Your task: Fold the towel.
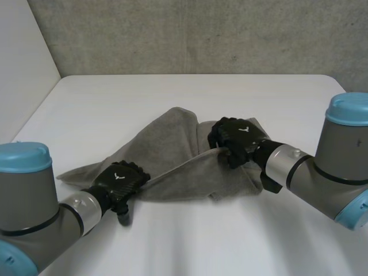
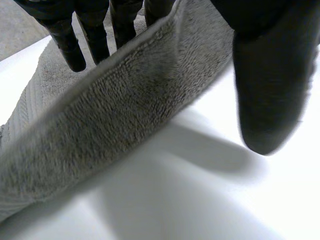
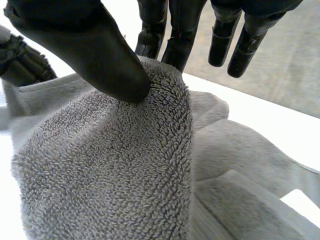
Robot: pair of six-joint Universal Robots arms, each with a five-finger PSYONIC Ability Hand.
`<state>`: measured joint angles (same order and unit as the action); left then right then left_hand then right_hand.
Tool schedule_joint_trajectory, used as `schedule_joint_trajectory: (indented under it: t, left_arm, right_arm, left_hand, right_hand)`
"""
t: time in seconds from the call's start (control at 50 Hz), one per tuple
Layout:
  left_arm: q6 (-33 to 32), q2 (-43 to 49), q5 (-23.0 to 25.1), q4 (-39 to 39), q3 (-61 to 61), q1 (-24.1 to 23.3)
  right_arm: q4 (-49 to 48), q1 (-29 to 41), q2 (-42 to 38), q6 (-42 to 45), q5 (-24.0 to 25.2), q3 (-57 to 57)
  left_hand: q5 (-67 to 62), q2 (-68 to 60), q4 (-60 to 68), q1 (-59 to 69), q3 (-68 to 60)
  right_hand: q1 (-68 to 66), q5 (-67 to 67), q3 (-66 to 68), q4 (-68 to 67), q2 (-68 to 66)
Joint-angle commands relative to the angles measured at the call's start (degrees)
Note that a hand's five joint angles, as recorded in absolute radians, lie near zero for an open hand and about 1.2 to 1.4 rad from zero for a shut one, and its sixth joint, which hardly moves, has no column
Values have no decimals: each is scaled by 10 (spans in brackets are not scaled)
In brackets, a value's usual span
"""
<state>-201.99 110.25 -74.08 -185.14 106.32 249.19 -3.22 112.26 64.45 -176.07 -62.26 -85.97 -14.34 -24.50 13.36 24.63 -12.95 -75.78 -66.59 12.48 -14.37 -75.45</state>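
Observation:
A grey towel [image 1: 178,149] lies crumpled on the middle of the white table [image 1: 190,241]. My right hand [image 1: 237,137] is at the towel's right side. There its thumb [image 3: 100,55] presses a raised fold of the towel [image 3: 110,170] against the fingers [image 3: 175,35] in a pinch. My left hand [image 1: 119,183] is at the towel's near left edge. That lifted edge [image 2: 125,110] runs between the straight fingers [image 2: 67,42] and the thumb [image 2: 270,90], which stands apart from the cloth.
A grey wall [image 1: 201,34] rises behind the table's far edge. A white panel [image 1: 23,57] stands at the left. Bare table surface lies in front of the towel and beyond it.

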Motion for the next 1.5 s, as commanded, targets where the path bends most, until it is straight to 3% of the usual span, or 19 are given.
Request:
schedule_joint_trajectory:
  t: [0.02, 0.06, 0.14, 0.44, 0.48, 0.52, 0.7, 0.8, 0.96, 1.04, 1.06, 1.08, 1.12, 1.16, 1.3, 1.4, 1.44, 1.5]
  left_arm:
    - [35, 38, -21, -8, -41, -8]
    - [41, 51, -59, -15, -61, -13]
    - [42, 56, -92, -21, -68, -14]
    - [41, 20, -101, -24, -32, -14]
    - [37, 3, -101, -25, -23, -13]
    - [35, -6, -102, -25, -22, -9]
    - [27, -55, -101, -28, -6, 31]
    - [27, -62, -101, -28, -3, 35]
    - [27, -62, -100, -29, -2, 35]
    - [27, -62, -100, -30, -1, 36]
    - [27, -64, -100, -30, -1, 37]
    - [27, -65, -100, -30, -1, 39]
    - [27, -70, -100, -30, -1, 43]
    - [27, -75, -100, -30, -1, 47]
    - [27, -82, -99, -30, 1, 57]
    - [27, -83, -99, -29, 7, 60]
    - [27, -83, -99, -29, 11, 60]
    - [27, -83, -98, -27, 14, 59]
  right_arm:
    - [3, -25, 11, 7, -1, -22]
    - [3, -26, 11, 8, 0, -26]
    - [10, -30, 17, 20, 15, -43]
    - [138, -49, 20, 228, 100, -80]
    - [159, -47, 16, 269, 112, -77]
    - [164, -46, 13, 292, 118, -75]
    - [188, -46, 7, 405, 129, -47]
    - [259, -38, -11, 526, 132, -15]
    - [277, -33, -21, 644, 132, 4]
    - [277, -32, -30, 652, 134, 7]
    - [276, -32, -34, 654, 135, 8]
    - [276, -32, -34, 654, 135, 8]
    - [269, -32, -35, 654, 151, 13]
    - [263, -33, -35, 653, 167, 15]
    - [257, -41, -35, 642, 182, 21]
    - [257, -58, -35, 596, 146, 24]
    - [263, -70, -33, 551, 101, 18]
    - [265, -75, -28, 514, 79, 7]
  left_hand:
    - [-217, -215, -34, 214, 30]
    - [-430, -428, -34, 427, 30]
    - [-556, -555, -34, 553, 30]
    - [-557, -555, -34, 554, 30]
    - [-557, -555, -34, 554, 30]
    - [-557, -555, -34, 554, 30]
    - [-557, -555, -34, 554, 30]
    - [-557, -555, -34, 554, 30]
    - [-557, -555, -34, 554, 30]
    - [-557, -555, -34, 554, 30]
    - [-557, -555, -34, 554, 30]
    - [-557, -555, -34, 554, 30]
    - [-557, -555, -34, 554, 30]
    - [-557, -555, -34, 554, 30]
    - [-557, -555, -34, 554, 30]
    - [-557, -555, -34, 554, 30]
    - [-557, -555, -34, 554, 30]
    - [-557, -555, -34, 554, 30]
  right_hand:
    - [-42, -34, -25, 44, -45]
    - [-42, -34, -25, 44, -45]
    - [-42, -34, -25, 44, -45]
    - [1, 9, -25, 44, -2]
    - [334, 342, -25, 44, 331]
    - [412, 420, -25, 44, 409]
    - [425, 433, -25, 44, 422]
    - [380, 388, -25, 44, 376]
    - [326, 334, -25, 44, 322]
    - [273, 282, -25, 44, 270]
    - [187, 195, -25, 44, 184]
    - [186, 194, -25, 44, 183]
    - [-1, 7, -25, 44, -5]
    - [-42, -34, -25, 44, -45]
    - [-42, -34, -25, 44, -45]
    - [-42, -34, -25, 44, -45]
    - [-42, -34, -25, 44, -45]
    - [-42, -34, -25, 44, -45]
